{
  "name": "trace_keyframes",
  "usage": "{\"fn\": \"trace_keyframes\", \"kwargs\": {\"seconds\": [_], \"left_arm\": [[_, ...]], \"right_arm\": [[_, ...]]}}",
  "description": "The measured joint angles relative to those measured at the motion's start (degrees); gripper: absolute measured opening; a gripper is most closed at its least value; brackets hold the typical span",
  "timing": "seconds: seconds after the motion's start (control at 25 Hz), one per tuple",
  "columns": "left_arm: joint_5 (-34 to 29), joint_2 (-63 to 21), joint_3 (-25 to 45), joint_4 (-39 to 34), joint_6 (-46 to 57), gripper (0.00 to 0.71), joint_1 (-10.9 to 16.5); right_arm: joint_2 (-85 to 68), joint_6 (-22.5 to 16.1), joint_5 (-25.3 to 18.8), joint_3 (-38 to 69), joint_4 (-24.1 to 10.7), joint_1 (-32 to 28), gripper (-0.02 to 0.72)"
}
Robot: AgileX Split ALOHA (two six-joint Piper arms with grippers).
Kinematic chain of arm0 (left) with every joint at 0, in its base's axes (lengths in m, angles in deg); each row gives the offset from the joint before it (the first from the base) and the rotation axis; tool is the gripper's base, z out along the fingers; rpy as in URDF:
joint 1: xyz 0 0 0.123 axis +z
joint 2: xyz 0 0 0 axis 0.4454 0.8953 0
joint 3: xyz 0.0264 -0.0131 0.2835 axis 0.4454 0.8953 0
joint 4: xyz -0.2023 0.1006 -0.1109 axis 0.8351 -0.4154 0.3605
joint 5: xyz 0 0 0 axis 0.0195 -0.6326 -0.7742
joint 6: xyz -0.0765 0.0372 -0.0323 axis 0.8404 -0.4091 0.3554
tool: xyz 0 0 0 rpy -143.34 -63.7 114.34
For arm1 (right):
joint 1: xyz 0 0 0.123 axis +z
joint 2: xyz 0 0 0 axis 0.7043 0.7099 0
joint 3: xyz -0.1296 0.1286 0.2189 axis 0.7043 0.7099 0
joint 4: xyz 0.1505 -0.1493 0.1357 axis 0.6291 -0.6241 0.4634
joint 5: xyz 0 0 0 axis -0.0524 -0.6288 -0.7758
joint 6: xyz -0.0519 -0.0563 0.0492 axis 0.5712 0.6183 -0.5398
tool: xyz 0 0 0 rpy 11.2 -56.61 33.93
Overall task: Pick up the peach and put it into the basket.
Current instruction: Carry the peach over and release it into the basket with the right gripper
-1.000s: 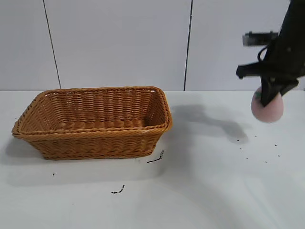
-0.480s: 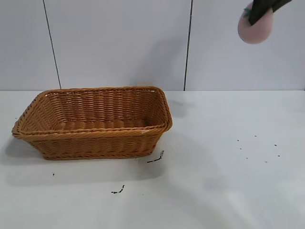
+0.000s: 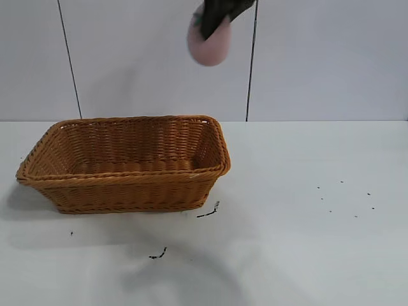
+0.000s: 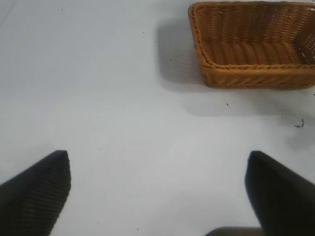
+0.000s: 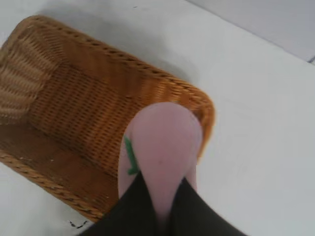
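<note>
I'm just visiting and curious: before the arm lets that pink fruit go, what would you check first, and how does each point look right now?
1. Grip on the peach: ok. The right gripper is shut on it, holding it high in the air.
2. Peach over the basket: ok, roughly. In the right wrist view it hangs over the basket's end near the rim, so moving further in seems safer.
3. Drop height: not ok. It is well above the rim; lowering first seems wise.
4. Basket free inside: ok, nothing lies in it.
5. Left gripper: ok. Open, over the bare table, away from the basket.
</note>
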Motion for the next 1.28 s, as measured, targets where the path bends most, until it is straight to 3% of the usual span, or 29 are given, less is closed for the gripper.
{"fn": "trace_keyframes", "kwargs": {"seconds": [0.4,0.56,0.68,0.8,0.88,1.04,1.28], "left_arm": [[0.00,0.00,0.00,0.00,0.00,0.693,0.00],[0.00,0.00,0.00,0.00,0.00,0.693,0.00],[0.00,0.00,0.00,0.00,0.00,0.693,0.00],[0.00,0.00,0.00,0.00,0.00,0.693,0.00],[0.00,0.00,0.00,0.00,0.00,0.693,0.00],[0.00,0.00,0.00,0.00,0.00,0.693,0.00],[0.00,0.00,0.00,0.00,0.00,0.693,0.00]], "right_arm": [[14.45,1.14,11.69,0.00,-0.09,5.07,-0.017],[16.77,1.02,12.91,0.00,-0.33,5.07,0.019],[16.91,0.92,12.97,0.00,-0.33,5.07,0.193],[16.91,0.92,13.20,0.00,-0.33,5.07,0.525],[16.86,0.92,13.20,0.00,-0.33,5.07,0.635],[15.26,0.92,11.73,-0.42,-0.33,5.07,0.686],[11.95,0.92,5.91,-8.60,-0.27,4.17,0.688]]}}
